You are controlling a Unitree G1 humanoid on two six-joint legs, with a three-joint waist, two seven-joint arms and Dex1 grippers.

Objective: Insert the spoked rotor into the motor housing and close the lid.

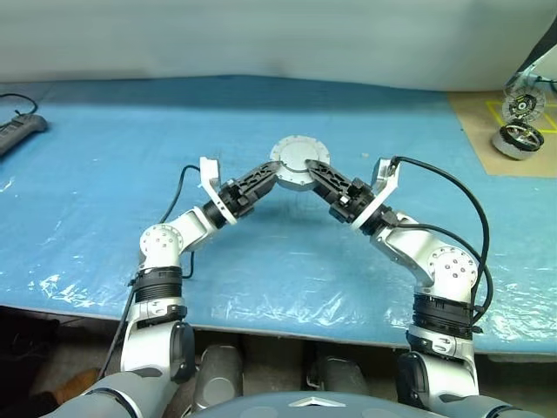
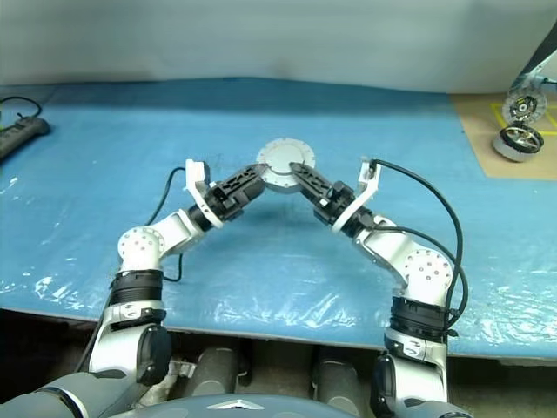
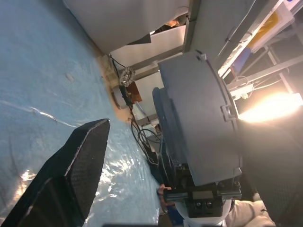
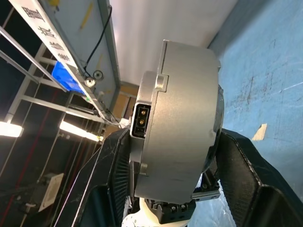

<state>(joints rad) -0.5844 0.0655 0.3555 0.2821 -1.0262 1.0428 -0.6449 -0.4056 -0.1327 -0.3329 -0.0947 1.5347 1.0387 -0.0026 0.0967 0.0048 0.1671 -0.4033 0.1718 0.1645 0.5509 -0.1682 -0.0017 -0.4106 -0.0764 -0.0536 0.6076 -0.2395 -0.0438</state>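
Your right hand pinches the closed motor housing, lifted above the blue counter; its wrist view shows a connector socket on the rim. Your left hand is spread beside the housing, one finger clear of it.

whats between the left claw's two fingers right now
The closed motor housing, lid on, sits between the open left claw's fingers, with a gap at this finger in the left wrist view. The right claw grips it.
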